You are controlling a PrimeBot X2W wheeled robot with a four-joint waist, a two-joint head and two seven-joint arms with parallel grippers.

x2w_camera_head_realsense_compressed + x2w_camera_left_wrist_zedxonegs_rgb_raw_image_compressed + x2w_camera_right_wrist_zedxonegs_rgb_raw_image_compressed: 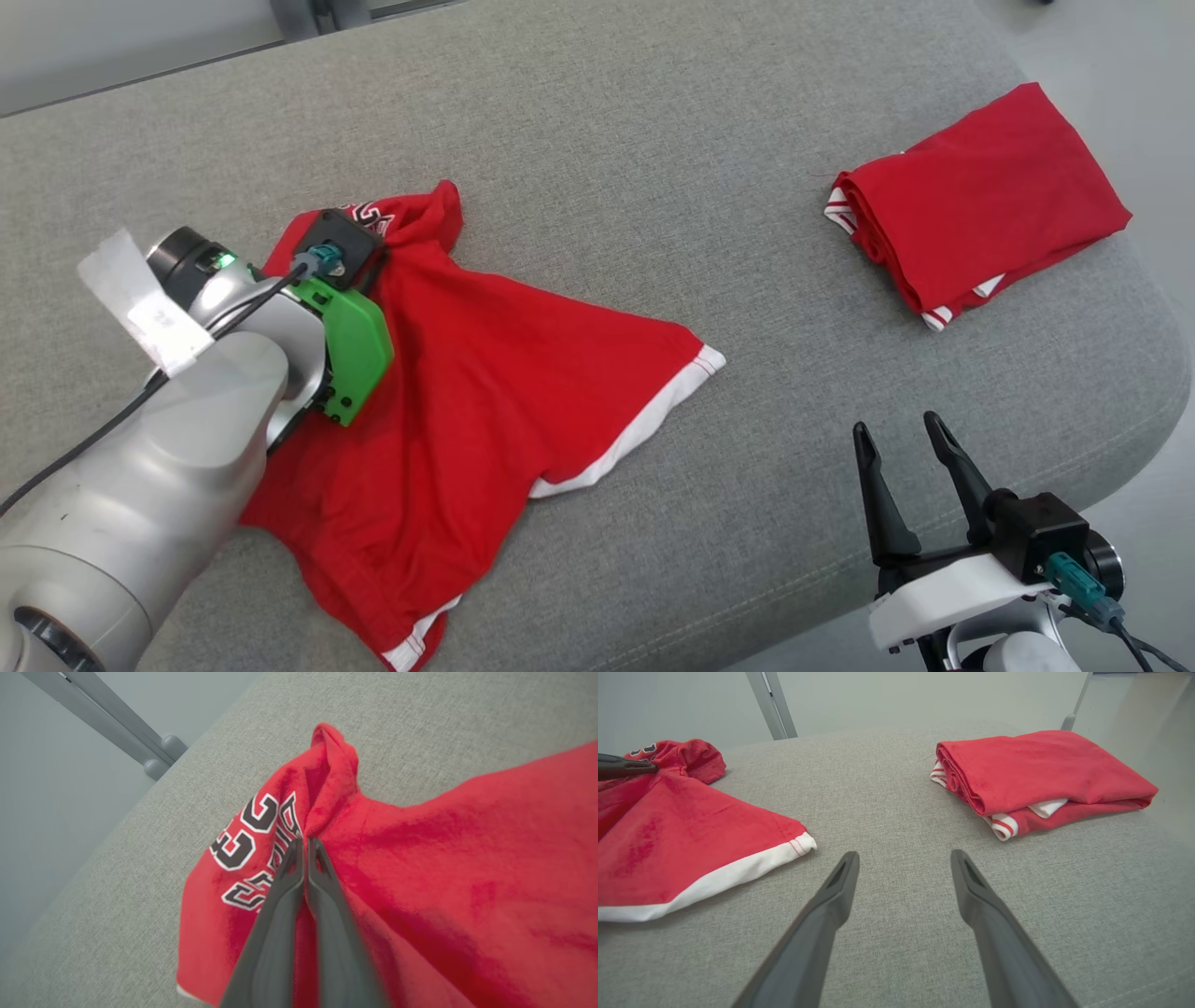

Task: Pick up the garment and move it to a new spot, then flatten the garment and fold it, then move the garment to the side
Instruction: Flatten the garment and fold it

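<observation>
A red garment (pixel 485 392) with white trim and black-and-white lettering lies loosely spread on the grey cushion, at the left. My left gripper (pixel 306 842) is shut on a pinched ridge of its fabric beside the lettering, near the bunched far corner. In the head view the left gripper (pixel 359 245) points down into the cloth, its fingertips hidden under the wrist. My right gripper (pixel 894 425) hovers open over bare cushion at the front right, clear of the garment (pixel 691 849). Nothing sits between the right gripper's (pixel 904 855) fingers.
A second red garment (pixel 980 205), folded, lies at the back right near the cushion's rounded edge (pixel 1158 308). Bare grey cushion (pixel 653 140) stretches between the two garments. Metal frame legs (pixel 117 732) stand beyond the far edge.
</observation>
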